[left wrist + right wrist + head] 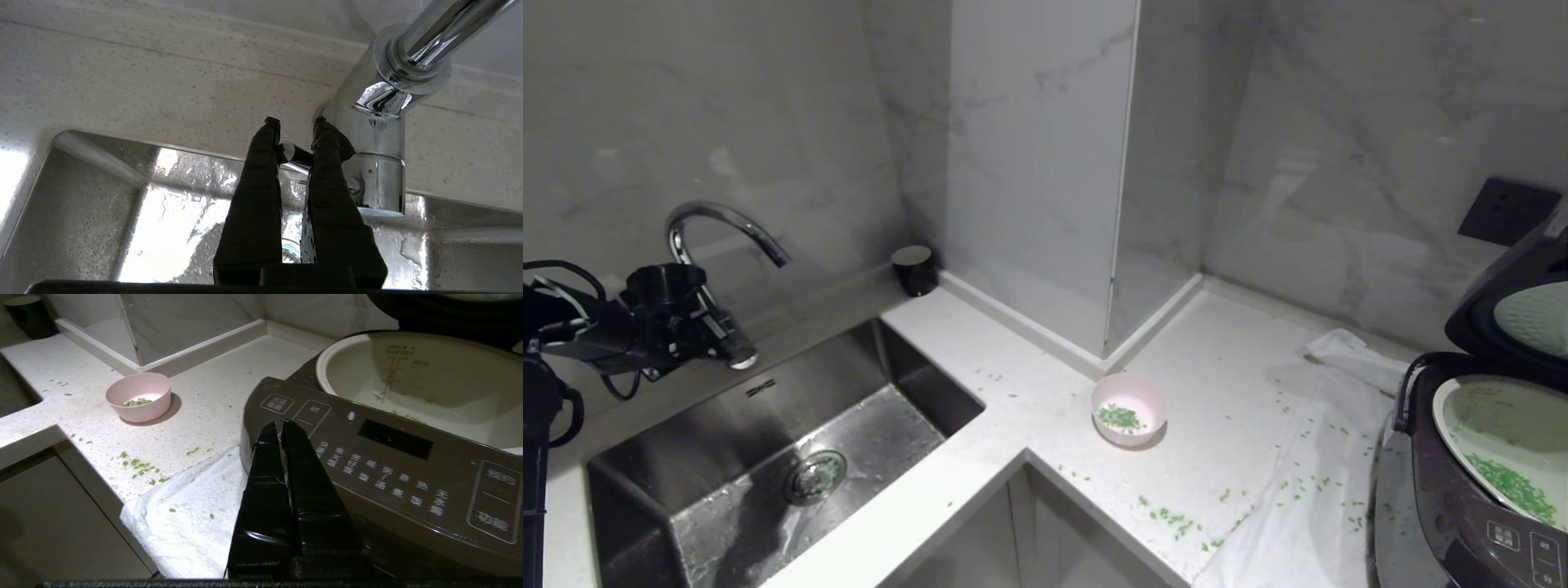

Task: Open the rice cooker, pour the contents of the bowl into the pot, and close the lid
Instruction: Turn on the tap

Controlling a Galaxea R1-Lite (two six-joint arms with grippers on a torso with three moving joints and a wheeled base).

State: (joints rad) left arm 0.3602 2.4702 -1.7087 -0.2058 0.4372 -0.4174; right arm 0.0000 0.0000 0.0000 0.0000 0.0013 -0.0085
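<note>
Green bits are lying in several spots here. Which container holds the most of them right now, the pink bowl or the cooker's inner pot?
The pot: a thick green band lies along its bottom, while the bowl holds only a small cluster. More bits are scattered loose on the counter.

L arm reaches in from the left edge of the head view, wrist roughly level, L gripper (296,122) closed on the tap lever (295,155), 2 black fingers (255,192) pinching it near their tips. R gripper (282,424) parked in front of the rice cooker (392,473) panel, its fingers (310,498) pressed together, holding nothing; R arm not in head view
</note>
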